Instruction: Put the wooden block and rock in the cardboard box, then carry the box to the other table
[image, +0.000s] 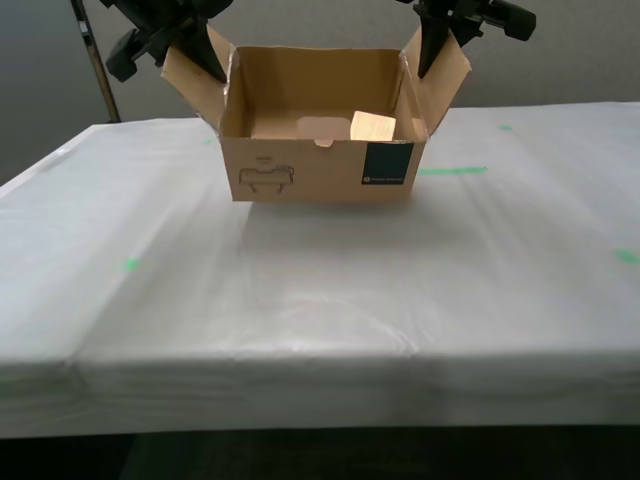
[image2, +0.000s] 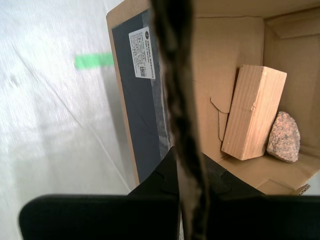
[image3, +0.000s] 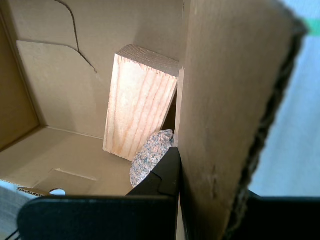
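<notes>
Counts: one cardboard box (image: 300, 170), one wooden block (image: 373, 126), one rock (image2: 284, 137), two grippers. At least four green tape marks (image: 452, 171) on the cloth.

Box sits top open near the far edge of the other table (image: 300, 300), which has a wrinkled white cloth. Can't tell if the box base rests on the cloth or is just off it; there is a shadow in front. Front face has a dark label (image: 388, 165) and a line drawing (image: 268, 178).

Block and rock are both inside the box, at the end toward the exterior view's right. The block leans against the wall and the rock touches it, tucked between block and wall. The rock is hidden by the box front in the exterior view and shows only in the wrist views.

Surroundings: dark pole (image: 95, 60) behind the table at the exterior view's left. Nothing else on the cloth near the box.

My first gripper (image: 435, 55) is on the side flap (image: 445, 75) at the exterior view's right, just above block and rock. One black finger (image3: 162, 180) shows, pressed to the flap's inner face; the cardboard hides part of the other. Narrow gap, clamped on the flap.

My second gripper (image: 195, 55) is on the opposite flap (image: 195, 80). Its fingers (image2: 160, 180) sit on either side of the flap edge, pinching it at cardboard thickness.
</notes>
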